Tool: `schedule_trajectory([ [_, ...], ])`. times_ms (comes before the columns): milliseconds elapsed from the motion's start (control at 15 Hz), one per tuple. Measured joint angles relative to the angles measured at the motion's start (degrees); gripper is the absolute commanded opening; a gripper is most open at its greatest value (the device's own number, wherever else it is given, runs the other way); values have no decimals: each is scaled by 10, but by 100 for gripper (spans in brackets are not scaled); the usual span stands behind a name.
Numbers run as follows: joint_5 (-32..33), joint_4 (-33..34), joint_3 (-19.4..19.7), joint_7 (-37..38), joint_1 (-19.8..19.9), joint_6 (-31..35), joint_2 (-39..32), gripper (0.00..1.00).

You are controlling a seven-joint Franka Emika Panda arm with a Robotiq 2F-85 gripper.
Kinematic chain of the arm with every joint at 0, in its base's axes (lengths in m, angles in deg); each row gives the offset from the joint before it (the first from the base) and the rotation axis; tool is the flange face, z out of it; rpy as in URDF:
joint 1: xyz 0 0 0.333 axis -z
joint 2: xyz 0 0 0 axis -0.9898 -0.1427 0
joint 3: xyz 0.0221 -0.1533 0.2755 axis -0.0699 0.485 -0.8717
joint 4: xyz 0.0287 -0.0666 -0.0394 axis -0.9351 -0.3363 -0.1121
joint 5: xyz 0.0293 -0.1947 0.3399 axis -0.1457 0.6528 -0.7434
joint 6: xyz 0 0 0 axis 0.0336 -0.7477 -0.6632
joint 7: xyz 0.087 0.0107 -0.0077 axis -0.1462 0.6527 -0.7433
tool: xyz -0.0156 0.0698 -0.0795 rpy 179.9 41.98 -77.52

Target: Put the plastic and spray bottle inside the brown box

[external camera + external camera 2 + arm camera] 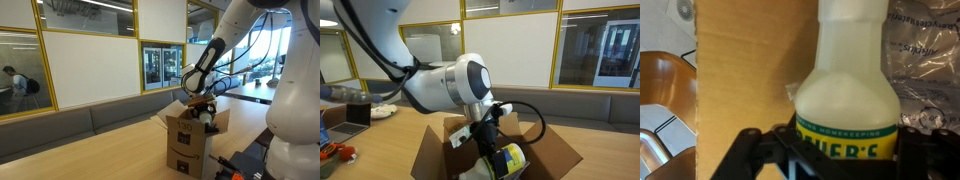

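Note:
My gripper [845, 150] is shut on the spray bottle [848, 90], a pale bottle with a yellow label and white top that fills the wrist view. In both exterior views the gripper [492, 140] holds the bottle [508, 158] down inside the open top of the brown box [432, 150], which also shows as a tall carton with black marks [188, 140]. The plastic [925, 60], a crinkled clear-whitish sheet, lies inside the box behind the bottle. The box's inner cardboard wall [740, 70] is to the left of the bottle.
The box stands on a long wooden table [110, 150]. A grey bench [70, 125] runs along the wall behind. A white bowl-like object [382, 112] and a laptop-like item [355, 110] sit farther along the table. The box's flaps [555, 150] stand open around the gripper.

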Motion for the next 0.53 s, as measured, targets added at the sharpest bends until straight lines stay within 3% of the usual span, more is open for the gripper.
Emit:
schedule_trajectory([
  [533, -48, 48, 9, 0, 2, 90, -91, 39],
])
